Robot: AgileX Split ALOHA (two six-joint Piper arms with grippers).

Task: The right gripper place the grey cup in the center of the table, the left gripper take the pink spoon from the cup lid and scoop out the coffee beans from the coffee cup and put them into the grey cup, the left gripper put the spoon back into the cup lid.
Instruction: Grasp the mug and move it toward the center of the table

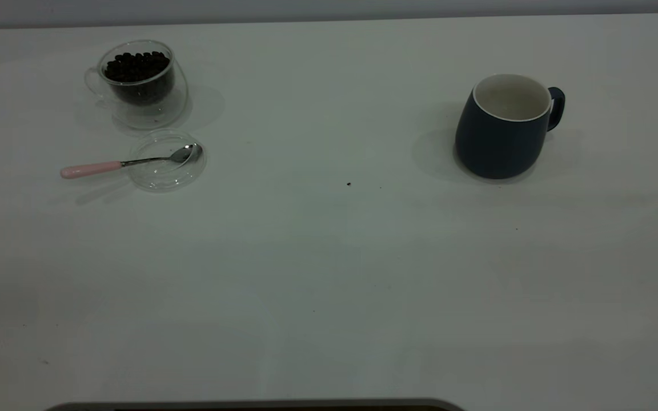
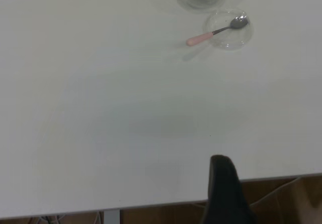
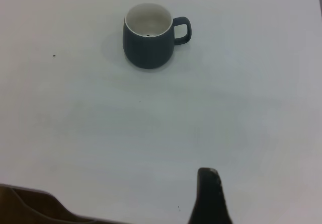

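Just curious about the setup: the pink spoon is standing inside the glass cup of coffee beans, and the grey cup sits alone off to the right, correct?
Not quite. The pink spoon lies with its bowl in the cup lid, beside the coffee cup of coffee beans, as the exterior view shows. The grey cup does sit alone at the right.

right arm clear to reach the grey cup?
Probably yes. The grey cup stands upright, alone on the table's right side, handle outward; nothing lies between it and the right end effector in the wrist view.
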